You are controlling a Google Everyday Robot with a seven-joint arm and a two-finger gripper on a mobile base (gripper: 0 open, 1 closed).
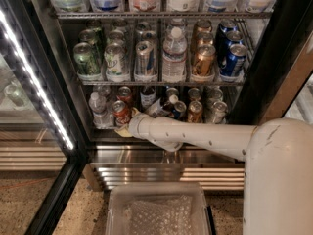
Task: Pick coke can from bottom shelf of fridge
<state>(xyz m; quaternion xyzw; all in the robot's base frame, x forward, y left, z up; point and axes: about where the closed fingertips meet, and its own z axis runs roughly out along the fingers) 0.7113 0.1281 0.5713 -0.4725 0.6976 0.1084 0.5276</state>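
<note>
Evidently aligned for a frontal approach, the arm (195,133) extends level into the fridge (266,58), placing the gripper (126,124) against the coke can (121,112) at the front left of the bottom shelf (205,126); the grip is not yet closed.

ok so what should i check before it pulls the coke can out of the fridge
1. fridge door open, arm reaching through the opening: ok
2. claw at the coke can on the bottom shelf: ok
3. coke can upright: ok
4. claw's hold on the can: not ok; the claw is still part open
5. room around the can: not ok; a small water bottle stands close beside it and a dark bottle leans right by the claw
</note>
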